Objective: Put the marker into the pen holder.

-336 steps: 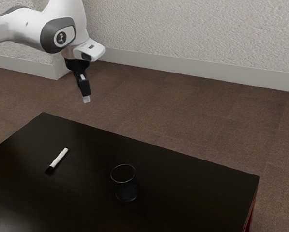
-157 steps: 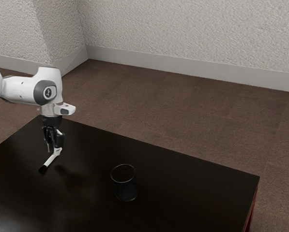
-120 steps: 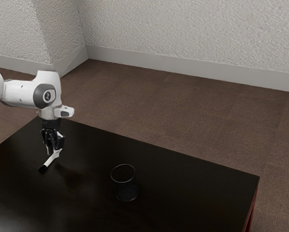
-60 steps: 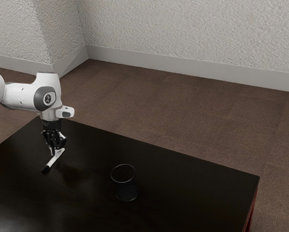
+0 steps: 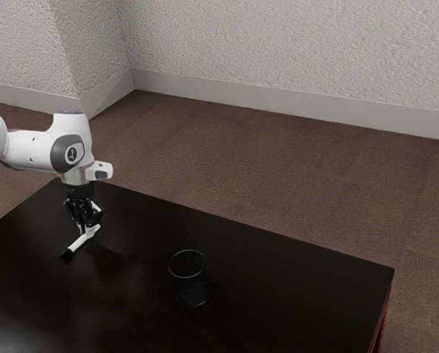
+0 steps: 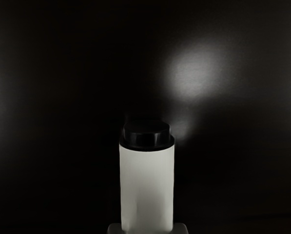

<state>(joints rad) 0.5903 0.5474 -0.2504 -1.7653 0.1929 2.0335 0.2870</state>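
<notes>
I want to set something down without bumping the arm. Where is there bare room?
The table is bare from the pen holder to its corner at the exterior view's right, and between pen holder and marker. It is crowded at the marker's white end, where the hand is down.

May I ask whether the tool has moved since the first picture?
Yes, down and toward the exterior view's left: the tool, seen clear of the table before, is now over it.
</notes>
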